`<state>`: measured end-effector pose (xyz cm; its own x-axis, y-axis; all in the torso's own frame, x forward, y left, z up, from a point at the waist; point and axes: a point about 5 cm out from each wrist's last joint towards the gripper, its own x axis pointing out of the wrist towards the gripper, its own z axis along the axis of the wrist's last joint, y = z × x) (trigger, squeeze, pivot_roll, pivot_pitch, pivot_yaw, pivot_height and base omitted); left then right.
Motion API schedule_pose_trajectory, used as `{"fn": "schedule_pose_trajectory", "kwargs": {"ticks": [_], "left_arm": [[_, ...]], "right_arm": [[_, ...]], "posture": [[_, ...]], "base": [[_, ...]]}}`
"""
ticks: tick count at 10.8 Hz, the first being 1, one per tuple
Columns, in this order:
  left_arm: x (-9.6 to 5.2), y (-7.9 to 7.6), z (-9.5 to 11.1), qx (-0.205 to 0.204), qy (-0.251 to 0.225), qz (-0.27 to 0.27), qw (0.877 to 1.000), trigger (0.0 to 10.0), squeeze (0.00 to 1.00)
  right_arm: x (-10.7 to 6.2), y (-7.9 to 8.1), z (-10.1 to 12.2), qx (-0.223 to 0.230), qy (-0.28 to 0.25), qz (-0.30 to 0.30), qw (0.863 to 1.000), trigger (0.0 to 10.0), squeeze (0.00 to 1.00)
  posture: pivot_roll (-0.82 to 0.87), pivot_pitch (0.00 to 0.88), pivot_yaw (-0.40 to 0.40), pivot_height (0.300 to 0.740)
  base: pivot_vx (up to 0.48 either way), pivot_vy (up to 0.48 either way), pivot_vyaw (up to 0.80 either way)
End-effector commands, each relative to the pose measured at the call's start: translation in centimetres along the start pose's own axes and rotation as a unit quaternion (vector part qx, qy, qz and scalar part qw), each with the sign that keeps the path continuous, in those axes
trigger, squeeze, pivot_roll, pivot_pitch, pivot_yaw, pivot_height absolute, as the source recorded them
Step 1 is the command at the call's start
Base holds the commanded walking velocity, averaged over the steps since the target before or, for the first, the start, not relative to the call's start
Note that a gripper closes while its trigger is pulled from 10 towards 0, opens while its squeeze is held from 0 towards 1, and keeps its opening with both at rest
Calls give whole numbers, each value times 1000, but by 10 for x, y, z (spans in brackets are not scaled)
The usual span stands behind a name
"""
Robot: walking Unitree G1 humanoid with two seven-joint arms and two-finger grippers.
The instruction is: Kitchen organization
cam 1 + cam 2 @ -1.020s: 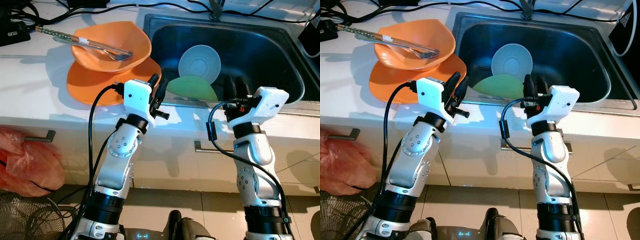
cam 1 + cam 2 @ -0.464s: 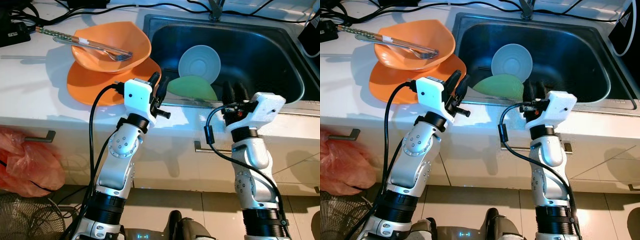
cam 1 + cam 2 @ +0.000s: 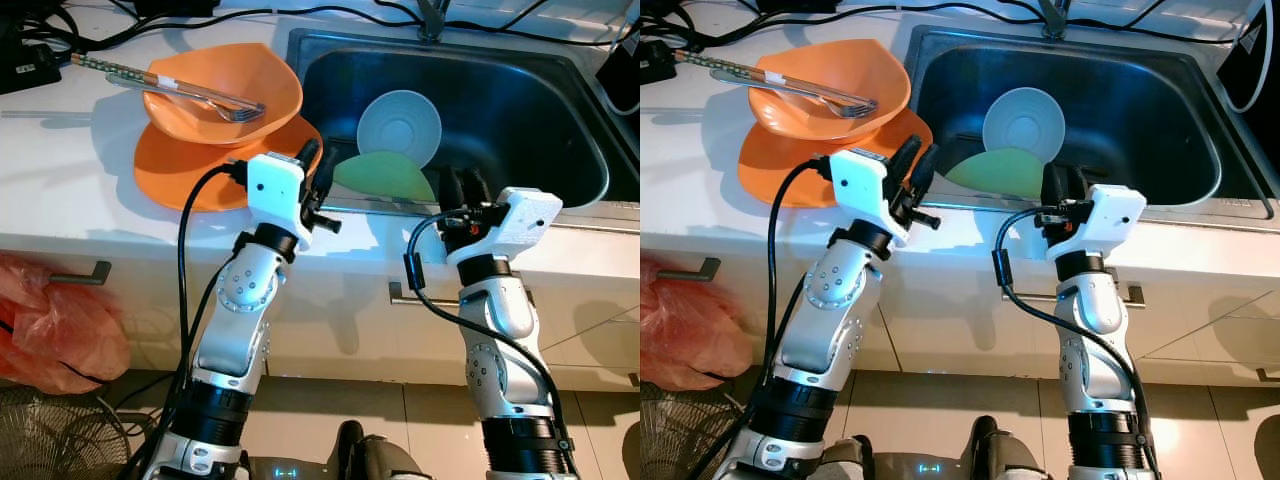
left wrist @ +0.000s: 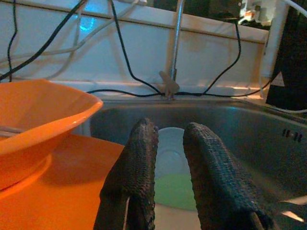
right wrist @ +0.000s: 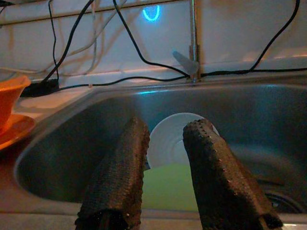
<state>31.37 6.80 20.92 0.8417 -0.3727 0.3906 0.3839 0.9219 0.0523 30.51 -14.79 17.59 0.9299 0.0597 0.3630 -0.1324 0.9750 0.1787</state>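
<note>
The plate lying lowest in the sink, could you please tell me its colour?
Light green plate, clearest in the left eye view.

White counter (image 3: 60,190) bears an orange plate (image 3: 190,165) beside the sink (image 3: 520,110).

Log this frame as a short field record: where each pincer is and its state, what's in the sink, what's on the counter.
left pincer: open, holding nothing, over the counter edge beside the orange plate
right pincer: open, holding nothing, at the sink's front rim
sink contents: white plate leaning above a green plate
counter: orange bowl stacked on the orange plate, fork lying in the bowl
below counter: red bag
</note>
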Motion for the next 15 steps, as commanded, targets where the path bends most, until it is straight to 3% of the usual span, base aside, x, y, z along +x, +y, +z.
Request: {"fn": "schedule_pose_trajectory", "kwargs": {"ticks": [1, 3, 8, 10, 13, 14, 15], "left_arm": [[2, -3, 2, 2, -4, -3, 1000, 10000, 0], [5, -2, 9, 5, -17, -1, 1000, 10000, 0], [22, 11, 66, 29, -106, 14, 994, 10000, 0], [26, 30, 81, 39, -118, 46, 991, 10000, 0], [25, 78, 83, 74, -83, 99, 989, 10000, 0], [23, 95, 84, 70, -81, 135, 985, 10000, 333], [21, 103, 84, 62, -80, 153, 983, 10000, 1000]], "right_arm": [[-1, -3, -3, -4, 4, -6, 1000, 10000, 0], [-1, -2, -4, -4, 6, -5, 1000, 10000, 0], [0, -1, -6, -1, 11, -5, 1000, 10000, 0], [0, -1, -7, 0, 12, -6, 1000, 10000, 0], [0, 0, -9, 1, 12, -6, 1000, 10000, 0], [0, 0, -10, 2, 12, -7, 1000, 10000, 0], [-1, 1, -10, 2, 12, -7, 1000, 10000, 0]], "posture": [[102, 204, -66, 740], [104, 205, -68, 740], [110, 212, -68, 740], [114, 209, -65, 740], [111, 192, -52, 740], [112, 182, -49, 740], [111, 176, -48, 740]], "base": [[0, 0, 0], [0, 0, 0], [0, 0, 0], [0, 0, 0], [0, 0, 0], [0, 0, 0], [0, 0, 0]]}}
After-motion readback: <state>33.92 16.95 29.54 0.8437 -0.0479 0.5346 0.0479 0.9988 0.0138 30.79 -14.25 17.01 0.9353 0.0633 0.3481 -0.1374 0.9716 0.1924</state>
